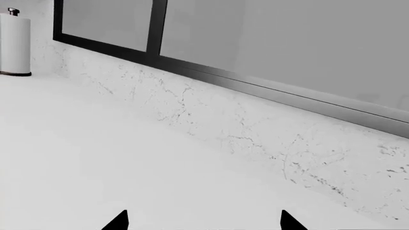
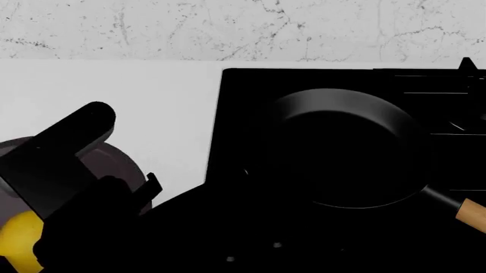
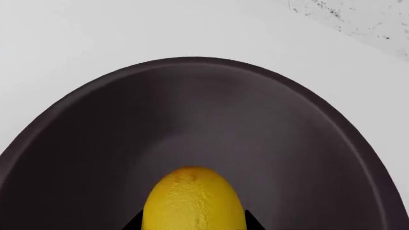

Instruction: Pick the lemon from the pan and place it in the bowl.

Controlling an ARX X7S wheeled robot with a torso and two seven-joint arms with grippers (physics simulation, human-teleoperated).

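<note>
Closest to the right wrist camera is the lemon [image 3: 193,201], bright yellow and dimpled, pinched between the two dark tips of the right end effector [image 3: 193,221], which show just at either side of the fruit. It hangs over the inside of the bowl [image 3: 83,143], whose dark maroon wall curves around it; whether the fruit touches the bowl floor is hard to tell from this angle.

From the head view, the lemon [image 2: 19,239] sits at the near left, partly hidden by the right arm [image 2: 68,153], which reaches across over the bowl [image 2: 125,165]. To the right, on the black stovetop [image 2: 243,114], the pan [image 2: 345,148] lies well apart from the bowl, its wooden handle [image 2: 470,215] pointing to the near right.

The left end effector [image 1: 204,221] has its two black tips spread with nothing between them, above the white counter [image 1: 96,158]. A paper towel roll [image 1: 15,44] stands upright by the marbled backsplash [image 1: 255,139].
</note>
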